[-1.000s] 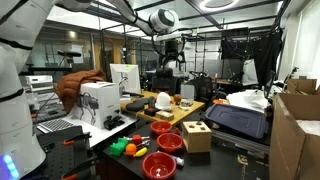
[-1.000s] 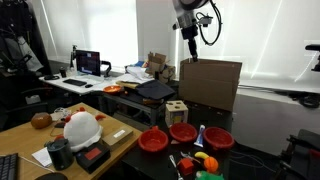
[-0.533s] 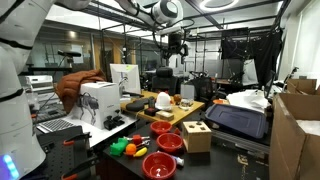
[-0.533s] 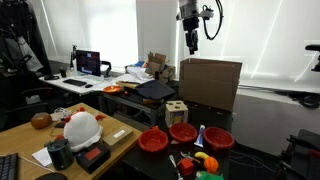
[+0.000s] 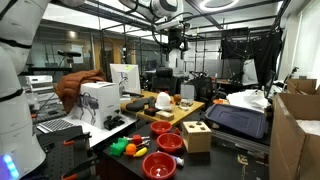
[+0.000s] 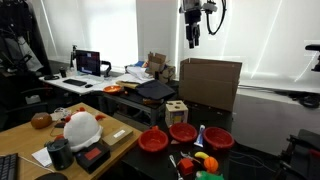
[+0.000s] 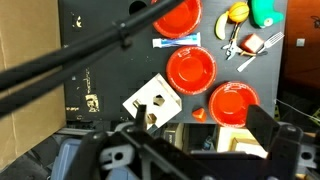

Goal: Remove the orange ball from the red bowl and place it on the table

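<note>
Wrist view looks straight down on the dark, black-topped workbench [image 7: 110, 60], which lies far beneath the claw [image 6: 193, 43]. In both exterior views the claw hangs high above the bench, well apart from everything on it. Its two fingers stand spread with nothing between them. A thick black cable [image 7: 100, 45] slants across the wrist view between the claw and the bench. Almost directly under the claw sits a tan wooden box with holes [image 7: 152, 103], turned cornerwise. Beside it, three round glossy red plastic bowls [image 7: 191, 68] form a slanting row on the bench. The nearest bowl [image 7: 232, 103] lies just to one side of the spot below the claw, and the farthest bowl [image 7: 178, 14] is well out ahead, its edge crossed by the cable. Farther from the claw than the bowls lie yellow and green plastic toy pieces [image 7: 245, 15]. As for the small smooth bright-orange ball [image 6: 208, 161], the only round orange shape I can make out rests on the bench among those toys, outside the bowls and far below the claw; it is too small to be certain
</note>
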